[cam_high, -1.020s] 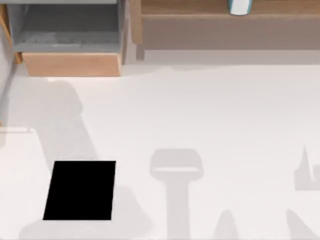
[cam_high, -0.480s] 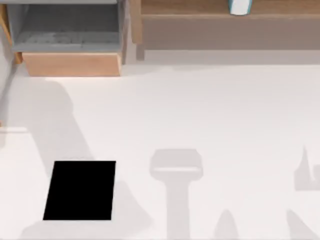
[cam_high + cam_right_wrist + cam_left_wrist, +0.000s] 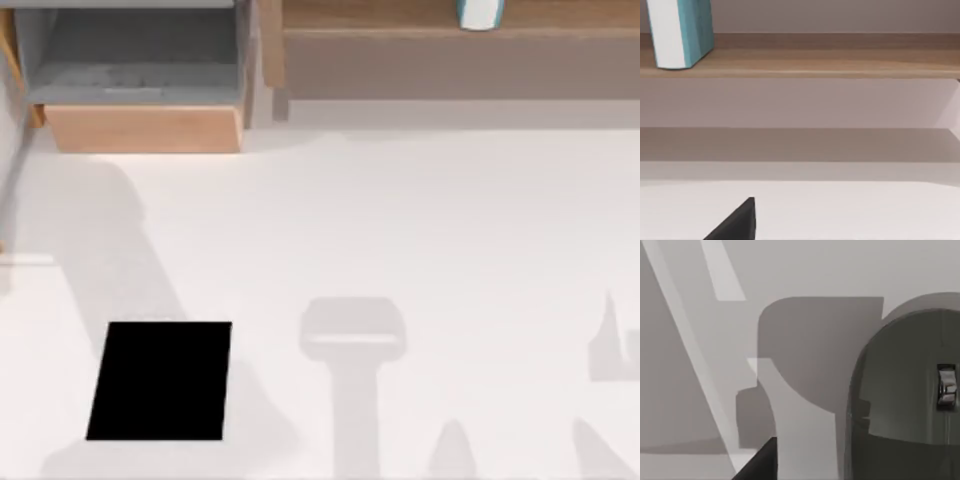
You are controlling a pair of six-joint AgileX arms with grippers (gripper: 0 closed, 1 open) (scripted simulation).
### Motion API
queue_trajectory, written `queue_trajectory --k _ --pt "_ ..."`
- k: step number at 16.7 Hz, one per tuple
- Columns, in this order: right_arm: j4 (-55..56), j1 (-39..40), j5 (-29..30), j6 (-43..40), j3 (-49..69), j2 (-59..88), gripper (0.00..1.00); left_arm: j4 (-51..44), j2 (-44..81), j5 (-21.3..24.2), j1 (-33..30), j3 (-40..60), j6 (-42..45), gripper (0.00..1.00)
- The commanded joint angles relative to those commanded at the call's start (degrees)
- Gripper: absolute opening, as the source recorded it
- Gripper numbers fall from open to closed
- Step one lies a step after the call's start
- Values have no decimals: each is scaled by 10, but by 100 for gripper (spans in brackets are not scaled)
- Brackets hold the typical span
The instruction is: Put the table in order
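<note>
Wooden drawer (image 3: 140, 95) open, grey inside bare; teal-white book (image 3: 479, 14) upright on shelf (image 3: 400, 20); fingers' state unclear

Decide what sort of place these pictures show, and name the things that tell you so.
Probably a simulated desk or study corner: a plain white table, a wooden shelf holding an upright teal book, an open wooden drawer with a grey inside, and a black mouse pad.

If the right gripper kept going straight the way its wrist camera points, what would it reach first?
Probably the wooden shelf carrying the teal book, past bare table. Nothing stands in between, though depth is hard to judge.
</note>
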Motion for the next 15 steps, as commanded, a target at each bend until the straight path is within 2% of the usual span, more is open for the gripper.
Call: queue_trajectory --k 9,15 --pt "0 0 0 0 0 0 100 0 0 0 0 0 0 2" --pt "0 0 0 0 0 0 100 0 0 0 0 0 0 0"
